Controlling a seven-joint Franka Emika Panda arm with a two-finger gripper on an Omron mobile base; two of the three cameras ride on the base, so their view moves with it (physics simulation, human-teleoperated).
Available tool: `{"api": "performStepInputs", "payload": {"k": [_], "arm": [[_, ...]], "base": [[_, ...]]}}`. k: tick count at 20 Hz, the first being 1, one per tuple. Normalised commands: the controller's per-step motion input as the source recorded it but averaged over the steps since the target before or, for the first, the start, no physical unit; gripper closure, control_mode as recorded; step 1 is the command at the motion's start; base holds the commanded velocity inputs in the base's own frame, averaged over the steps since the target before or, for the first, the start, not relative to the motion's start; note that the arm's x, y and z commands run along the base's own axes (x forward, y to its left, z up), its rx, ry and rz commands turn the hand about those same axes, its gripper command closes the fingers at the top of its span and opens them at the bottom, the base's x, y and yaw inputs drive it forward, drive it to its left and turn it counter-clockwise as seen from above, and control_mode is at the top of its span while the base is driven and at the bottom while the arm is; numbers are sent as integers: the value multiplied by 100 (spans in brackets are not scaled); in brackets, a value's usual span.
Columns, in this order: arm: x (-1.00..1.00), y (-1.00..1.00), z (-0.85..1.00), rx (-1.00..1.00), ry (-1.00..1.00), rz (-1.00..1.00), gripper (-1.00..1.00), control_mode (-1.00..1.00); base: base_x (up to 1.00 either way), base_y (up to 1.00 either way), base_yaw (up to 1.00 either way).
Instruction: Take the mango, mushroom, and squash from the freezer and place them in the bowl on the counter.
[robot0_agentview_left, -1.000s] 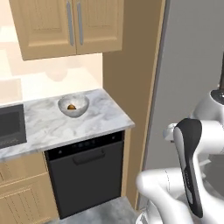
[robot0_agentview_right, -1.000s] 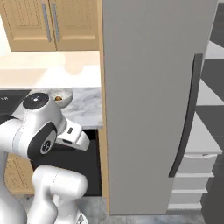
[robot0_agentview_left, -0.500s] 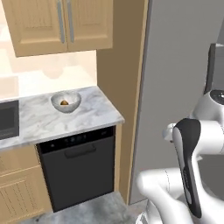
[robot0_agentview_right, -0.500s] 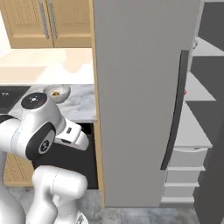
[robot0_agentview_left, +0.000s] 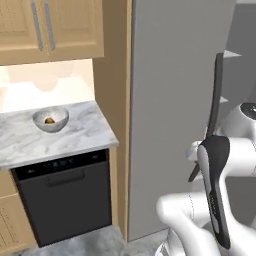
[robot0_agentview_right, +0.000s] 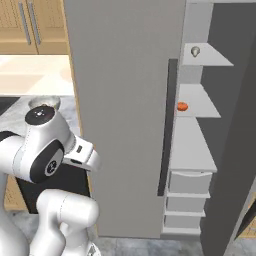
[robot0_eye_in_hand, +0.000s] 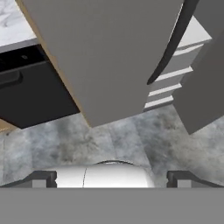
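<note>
Pincer (robot0_eye_in_hand: 112, 177) spread wide, empty, aimed down at grey floor near freezer (robot0_agentview_right: 125, 100) base. Freezer door ajar, long dark handle (robot0_agentview_right: 166, 125) running vertical. Inside, small orange item (robot0_agentview_right: 182, 106) on middle shelf, pale item (robot0_agentview_right: 195, 51) on upper shelf. Far left, bowl (robot0_agentview_left: 50, 119) upright on counter (robot0_agentview_left: 75, 135), brown-capped mushroom (robot0_agentview_left: 49, 120) inside.

You face light wood wall cabinets (robot0_agentview_left: 47, 30) with slim metal handles — a pale cream wall (robot0_agentview_left: 45, 85) runs below them. A black dishwasher (robot0_agentview_left: 65, 197) sits under the worktop, flanked by a tall wood side panel (robot0_agentview_left: 114, 75). The floor (robot0_eye_in_hand: 122, 140) is mottled grey stone — evenly lit.
</note>
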Motion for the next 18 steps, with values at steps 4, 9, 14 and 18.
{"api": "performStepInputs", "payload": {"k": [4, 9, 14, 18], "arm": [[0, 0, 0, 0, 0, 0, -100, 100], [0, 0, 0, 0, 0, 0, -100, 100], [0, 0, 0, 0, 0, 0, -100, 100], [0, 0, 0, 0, 0, 0, -100, 100]], "base": [[0, -64, 5], [0, -54, 3], [0, -40, 0], [11, -37, 0]]}}
